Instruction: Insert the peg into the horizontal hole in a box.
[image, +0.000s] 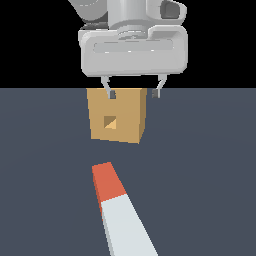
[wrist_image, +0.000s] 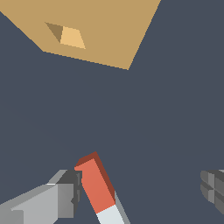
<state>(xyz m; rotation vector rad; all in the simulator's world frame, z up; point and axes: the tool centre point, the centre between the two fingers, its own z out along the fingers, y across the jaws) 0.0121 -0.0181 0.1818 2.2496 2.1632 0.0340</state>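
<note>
Grey pincer (image: 134, 93) wide open, empty, above the red-tipped peg (image: 121, 208).

No readable text, labels or numbers.

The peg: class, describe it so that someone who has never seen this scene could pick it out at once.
Start at the tan box with the square hole in its face, on the dark floor. In front of that face, apart from it, lies the peg. It alone is a long bar: red-orange at the end nearest the box, pale grey-white beyond.
</note>
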